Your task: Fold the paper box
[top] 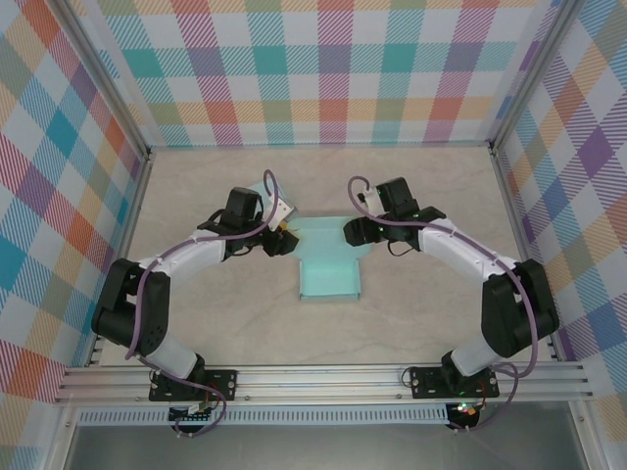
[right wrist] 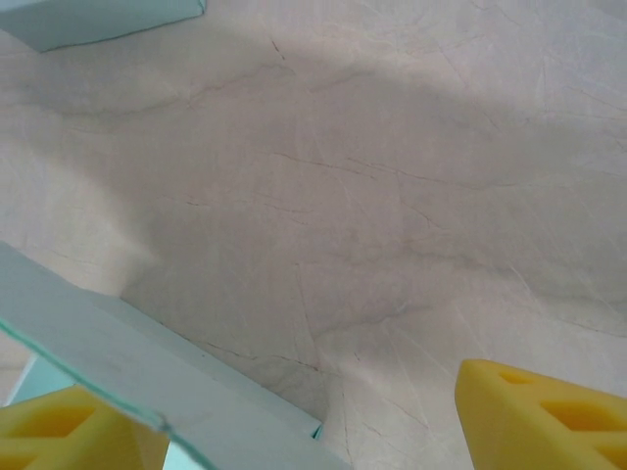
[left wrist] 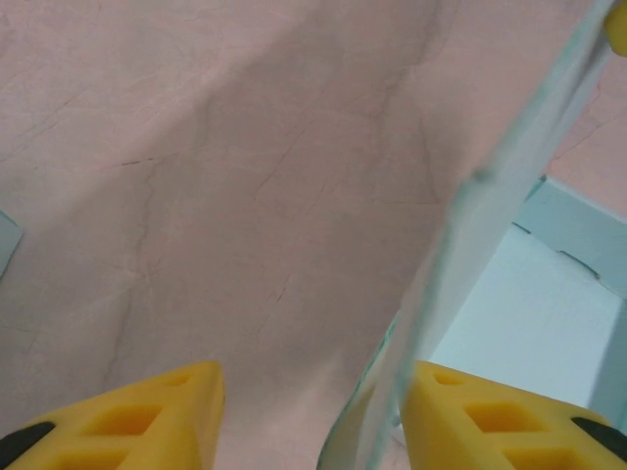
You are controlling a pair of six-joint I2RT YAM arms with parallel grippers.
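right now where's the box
In the top view the box sits mid-scene, just ahead of both arms, its far end between the left gripper and the right gripper.

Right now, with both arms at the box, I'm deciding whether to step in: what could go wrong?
The left tool is open around a raised flap sitting off-centre; closing could crease it. The right tool is open with a second flap only at its edge, so it may miss. The paper box lies loose; uneven pulls could slide it.
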